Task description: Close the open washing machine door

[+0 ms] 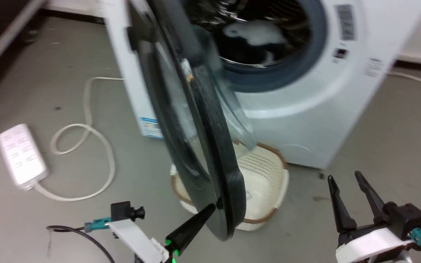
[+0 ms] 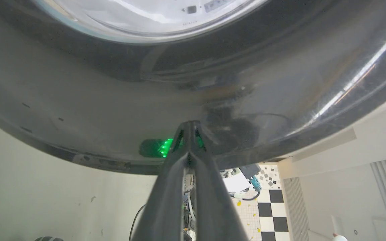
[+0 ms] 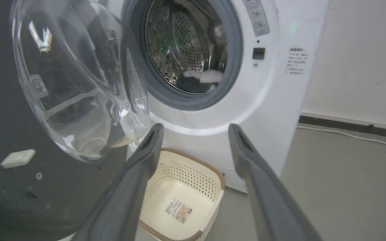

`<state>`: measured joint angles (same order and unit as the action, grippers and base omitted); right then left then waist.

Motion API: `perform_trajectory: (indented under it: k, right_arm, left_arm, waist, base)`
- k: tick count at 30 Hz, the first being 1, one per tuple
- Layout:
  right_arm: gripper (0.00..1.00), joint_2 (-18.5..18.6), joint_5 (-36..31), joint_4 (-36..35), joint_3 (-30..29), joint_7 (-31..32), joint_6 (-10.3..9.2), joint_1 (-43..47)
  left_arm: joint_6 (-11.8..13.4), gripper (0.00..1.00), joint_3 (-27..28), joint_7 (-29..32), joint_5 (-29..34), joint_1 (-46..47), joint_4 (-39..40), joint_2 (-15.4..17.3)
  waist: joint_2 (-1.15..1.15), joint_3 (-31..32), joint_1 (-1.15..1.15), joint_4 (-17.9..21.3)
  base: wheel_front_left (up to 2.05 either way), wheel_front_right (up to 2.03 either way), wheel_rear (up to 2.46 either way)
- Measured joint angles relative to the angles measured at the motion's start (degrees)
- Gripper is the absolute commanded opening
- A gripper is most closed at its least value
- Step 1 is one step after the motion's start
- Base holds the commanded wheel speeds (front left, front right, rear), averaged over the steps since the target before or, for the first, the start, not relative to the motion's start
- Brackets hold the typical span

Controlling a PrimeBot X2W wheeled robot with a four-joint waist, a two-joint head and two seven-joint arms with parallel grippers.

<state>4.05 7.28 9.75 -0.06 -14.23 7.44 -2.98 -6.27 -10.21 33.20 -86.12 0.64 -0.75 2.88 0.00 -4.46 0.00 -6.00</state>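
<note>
Head view: the washing machine door (image 1: 214,128) is seen nearly edge-on, swung out at the left of the washing machine (image 1: 298,106), w/ a glossy black rim and a clear bulge facing the opening. Its top is cut off by the frame edge. The whole pic is smeared w/ blur, so the hinge can't be made out. The left gripper (image 1: 214,207), at lower centre, is seen w/ jaws closed on nothing and its tip laid against the door's bottom rim. The right gripper (image 1: 344,176), at lower right, is held w/ jaws spread wide and empty, well apart from the door. A cream basket (image 1: 269,164) on the floor is half hidden behind the door.

Left wrist view: the door's black outer face is seen close up, curved and shiny. The closed fingertips (image 2: 179,142) are pressed to it, w/ a green glow mirrored beside them.

Right wrist view: the door's inner side is shown, w/ the glass bowl (image 3: 79,87) bulging out of a dark frame; the left part is cut off. The grey gasket (image 3: 235,67) and steel drum (image 3: 179,36) are left exposed. A pale item (image 3: 206,75) is seen in the drum; what it is can't be told.
</note>
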Motion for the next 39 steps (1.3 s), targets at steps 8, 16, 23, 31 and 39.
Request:
perform_trajectory:
  k: [8,16,23,31,39]
  right_arm:
    - [1.00,-0.30,0.63,-0.01,-0.03,-0.01,0.00,-1.38]
    - [1.00,-0.52,2.09,1.32,0.12,-0.25,0.00,-3.14]
    - [1.00,-0.80,3.01,1.81,1.35,-0.51,0.00,-4.94]
    - [1.00,-0.92,3.32,1.79,1.01,-0.51,0.00,-5.20]
    - [1.00,-1.01,3.18,0.31,0.04,-0.52,0.00,-4.17]
  left_arm:
    - [-0.54,0.00,-7.23,-11.71,-2.31,8.91,-5.10,0.07]
    - [-0.40,0.00,-7.22,-25.08,-7.77,23.32,-15.30,-0.01]
    - [-0.46,0.00,-8.50,-31.89,-10.78,37.11,-23.77,-0.11]
    - [-0.94,0.00,-10.73,-37.29,-12.52,41.75,-30.38,-0.08]
    - [-0.96,0.00,-13.26,-39.51,-9.76,33.39,-21.02,0.38]
  waist:
    - [0.00,-3.29,0.00,10.55]
    - [0.00,-8.26,0.00,20.72]
    - [0.00,-12.58,0.01,27.12]
    - [0.00,-13.37,0.01,28.56]
    - [0.00,-9.80,0.00,23.29]
  base:
    - [0.00,0.00,0.00]
    - [0.00,0.00,0.00]
    - [0.00,0.00,0.00]
    - [0.00,0.00,0.00]
    - [0.00,0.00,0.00]
